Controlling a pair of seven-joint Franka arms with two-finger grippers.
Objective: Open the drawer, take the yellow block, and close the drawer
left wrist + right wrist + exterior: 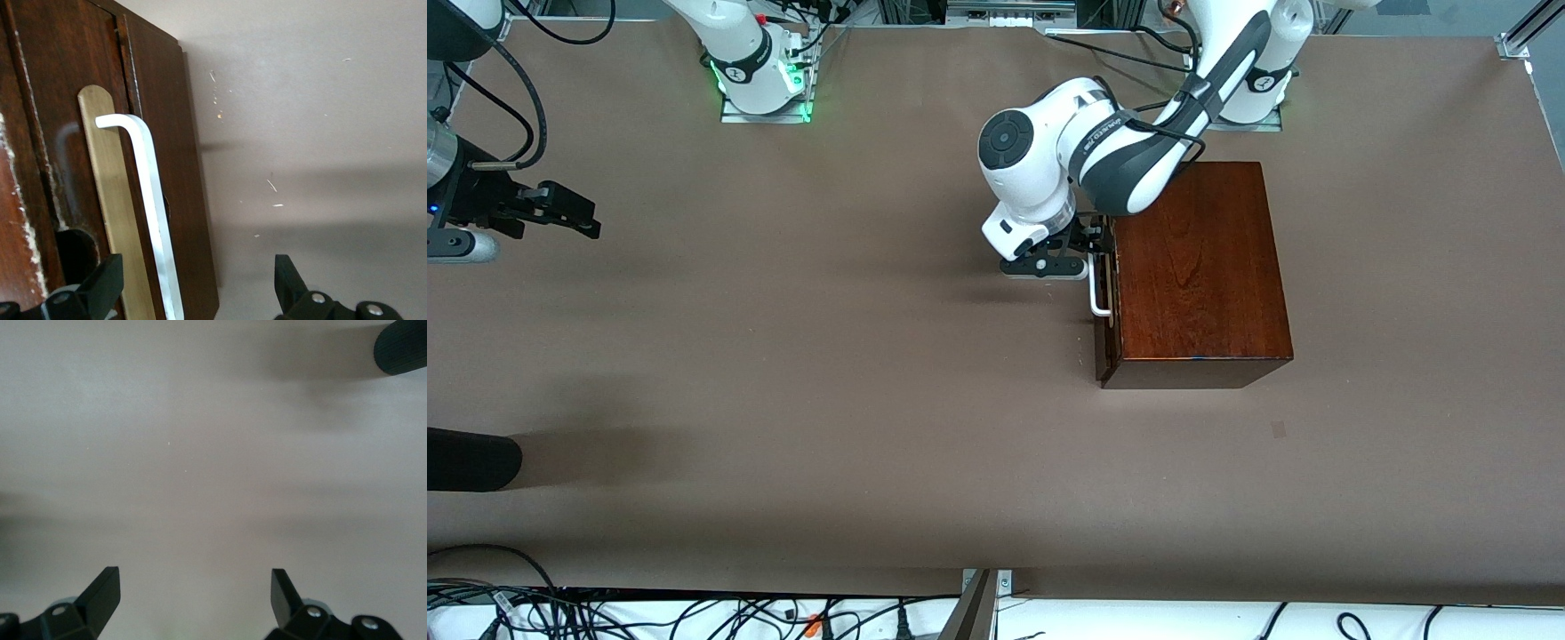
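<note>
Drawer front of dark red-brown wood [1104, 307] sits shut in the glossy mahogany box [1196, 267], right of centre in the front frame, its white U-shaped bar handle [152, 207] running lengthwise along that face. My left gripper [193, 293] is right at the handle, fingers spread wide, 1 finger on each side of the bar, not yet clamped. I judge this arm should pull. My right gripper [193, 603] waits wide open and empty at the upper left.
</note>
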